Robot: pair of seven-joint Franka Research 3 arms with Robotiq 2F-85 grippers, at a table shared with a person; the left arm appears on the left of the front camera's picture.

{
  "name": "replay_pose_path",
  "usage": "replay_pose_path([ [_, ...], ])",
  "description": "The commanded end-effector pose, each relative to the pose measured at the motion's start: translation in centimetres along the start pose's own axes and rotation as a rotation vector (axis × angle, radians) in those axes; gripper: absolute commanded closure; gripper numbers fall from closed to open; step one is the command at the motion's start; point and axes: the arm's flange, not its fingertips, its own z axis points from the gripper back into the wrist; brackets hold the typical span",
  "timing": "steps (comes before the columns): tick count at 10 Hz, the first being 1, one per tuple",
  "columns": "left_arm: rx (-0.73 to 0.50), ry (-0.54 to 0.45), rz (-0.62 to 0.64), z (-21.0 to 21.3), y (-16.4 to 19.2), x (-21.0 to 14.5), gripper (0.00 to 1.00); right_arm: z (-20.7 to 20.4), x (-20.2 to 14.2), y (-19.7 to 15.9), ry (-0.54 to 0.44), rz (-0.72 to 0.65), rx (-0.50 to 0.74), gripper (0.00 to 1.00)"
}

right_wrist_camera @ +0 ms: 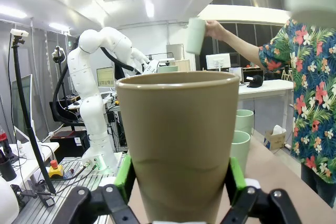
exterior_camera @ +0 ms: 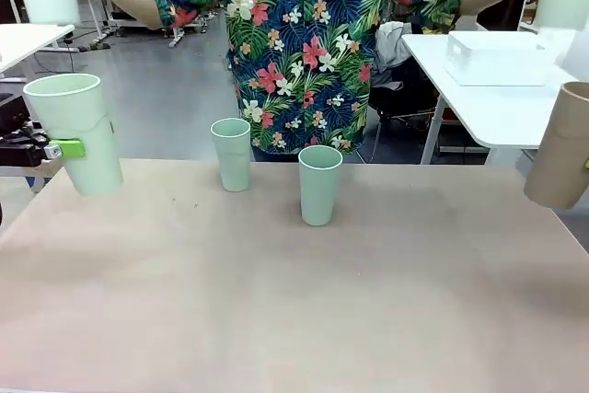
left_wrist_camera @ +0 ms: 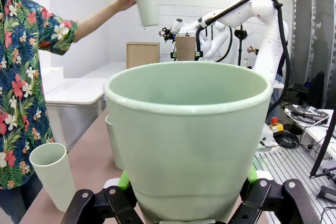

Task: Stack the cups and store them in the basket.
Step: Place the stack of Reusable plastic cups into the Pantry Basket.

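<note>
Six cups (exterior_camera: 319,184), none stacked: left gripper (left_wrist_camera: 188,182) clamps a mint cup (exterior_camera: 74,131), right gripper (right_wrist_camera: 179,182) clamps the taupe cup (exterior_camera: 561,144), two stand on table (exterior_camera: 276,301), basket (exterior_camera: 497,57) still unused.

A floral-shirted person (exterior_camera: 304,43) stands beyond the beige table (exterior_camera: 294,301), a white table (exterior_camera: 497,112) behind.

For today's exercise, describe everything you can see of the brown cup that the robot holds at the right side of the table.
The brown cup is a tall, handleless tumbler of matte taupe plastic, tapering from a wide open rim to a narrower base, with a faint line around its lower body. The right gripper clamps it between green pads on opposite sides. In the front view it hangs tilted, clear of the table, at the right edge, partly cut off. Nothing else touches it. Only a narrow strip of its inside can be seen.
</note>
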Motion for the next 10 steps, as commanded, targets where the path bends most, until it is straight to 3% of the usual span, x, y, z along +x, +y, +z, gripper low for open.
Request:
replay_pose_path([
  [1,0.002,0.000,-0.002,-0.02,-0.02,0.28,0.13,-0.03,0.08,-0.03,0.006,0.015,-0.004,0.14],
  [10,0.002,0.000,-0.002,-0.02,-0.02,0.28,0.13,-0.03,0.08,-0.03,0.006,0.015,-0.004,0.14],
])
